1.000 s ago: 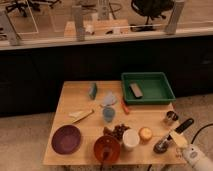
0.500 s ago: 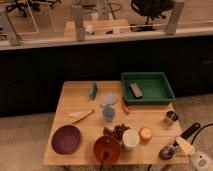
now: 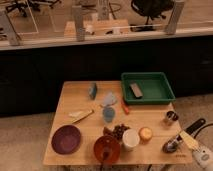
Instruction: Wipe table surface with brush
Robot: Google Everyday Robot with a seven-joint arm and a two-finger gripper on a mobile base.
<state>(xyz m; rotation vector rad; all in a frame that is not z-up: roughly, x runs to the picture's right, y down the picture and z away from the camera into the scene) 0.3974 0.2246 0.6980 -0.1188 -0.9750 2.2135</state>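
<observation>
Camera view is looking down on the surface [image 3: 75,97] [image 3: 171,146], and the hand is hanging low over its near right corner, just inside the edge, with the arm trailing off toward the picture's lower right. The hand is closed, and nothing is showing in its hold.

The brush [image 3: 103,160] appears to be the thin dark stick lying across the reddish bowl [image 3: 112,146] at the near edge. It is only faintly showing, so this is a judgement. It is sitting well apart from the hand, toward the picture's left along the same near edge. A white cup [image 3: 131,139] and a small orange thing [image 3: 145,133] are standing between the two, slightly further back.

The brush's long axis seems to be running from the bowl's middle toward the near edge, roughly across the line from the hand. I am judging that the hand needs to travel sideways along the near edge, passing in front of the cup, and meet the handle crosswise.

The dark block is resting in the green tray [image 3: 165,97] at the far right, and it is not the brush.
</observation>
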